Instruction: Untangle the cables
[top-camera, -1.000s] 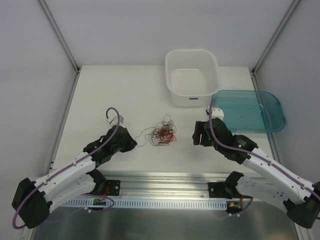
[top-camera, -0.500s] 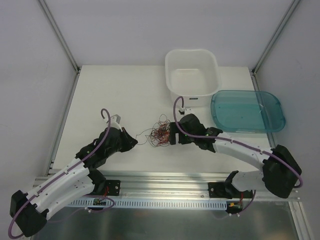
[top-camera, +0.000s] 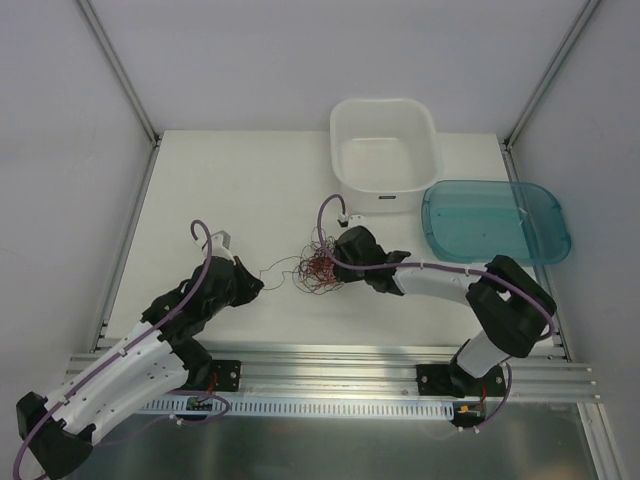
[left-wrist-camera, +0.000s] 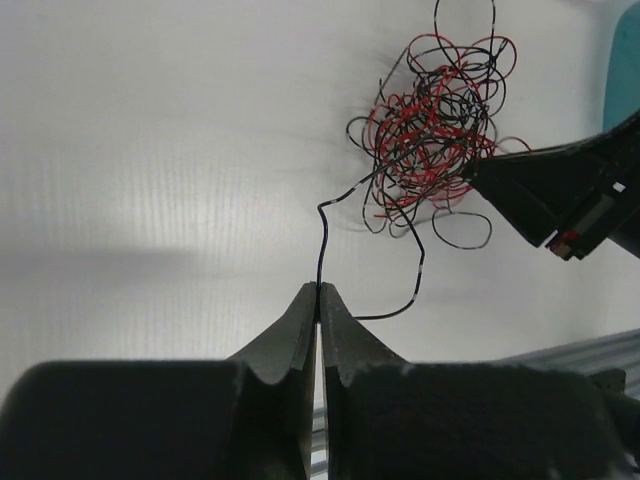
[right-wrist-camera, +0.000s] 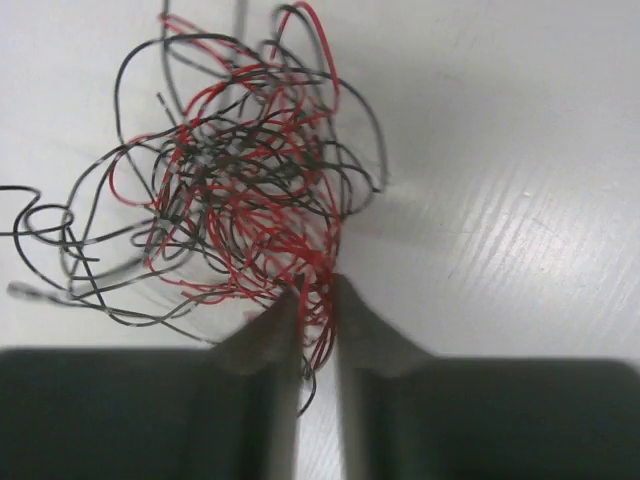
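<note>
So we've got one messy ball of cables (top-camera: 322, 268) sitting on the table (top-camera: 220, 180), right between the two grippers. It's just ahead of the right gripper (right-wrist-camera: 318, 290), touching its tips, and a bit further out in front of the left gripper (left-wrist-camera: 318, 292), off to its right side.

The left gripper is clamped tight on a single black strand (left-wrist-camera: 322, 225) that trails out of the ball. The strand rises straight off the tips, kinks, then runs up into the knot. Our read is that this is the anchor: pin one loose end so the ball can't just slide along when the other side tugs.

The right gripper is down at the opposite edge of the ball with its jaws narrow and only a slit between them. A few red loops run through that slit. The slit looks wider than the wires, so we'd say it isn't biting them yet. Coming in from the far side makes sense if the plan is to pull the two ends apart.

Counting it up:
- grippers: two
- tangles: one, in two colours, red and black
- separate wires: no idea, too knotted to count
- white tub (top-camera: 385, 102): one, well beyond the right gripper
- teal lid (top-camera: 495, 222): one, off to the right gripper's right, next to the tub

Neither of those two is touching the cables.
</note>
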